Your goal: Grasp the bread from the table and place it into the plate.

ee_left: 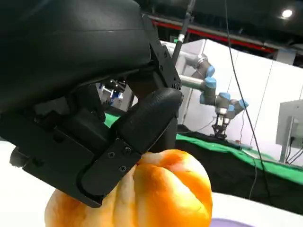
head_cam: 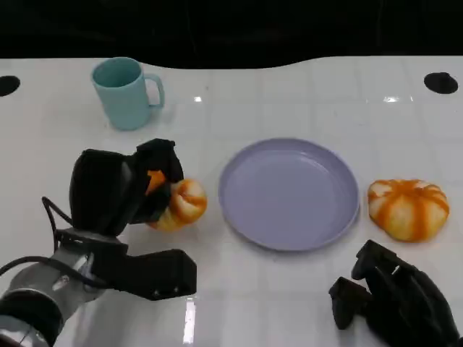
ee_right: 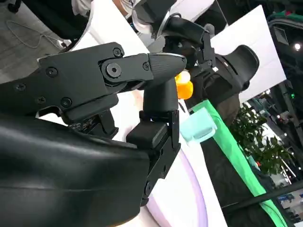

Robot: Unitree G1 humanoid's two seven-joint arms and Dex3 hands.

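Currently grasp step: your left hand [head_cam: 141, 189] has its fingers closed around the bread roll [head_cam: 182, 204], on the table just left of the purple plate [head_cam: 289, 194]. Next, lift and carry it rightward over the plate. Right hand [head_cam: 394, 300] idles, fingers curled on nothing.

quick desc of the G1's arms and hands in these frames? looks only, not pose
Left forearm: silver metal, dark band at the wrist, thin black cable looping beside it. Left hand: matte black with a rounded, glossy back shell and a blocky black bracket below. Its fingers are chunky segmented links with visible screw heads. Right hand: the same matte black, angular segments; the right wrist view shows round pivot bolts on the fingers.
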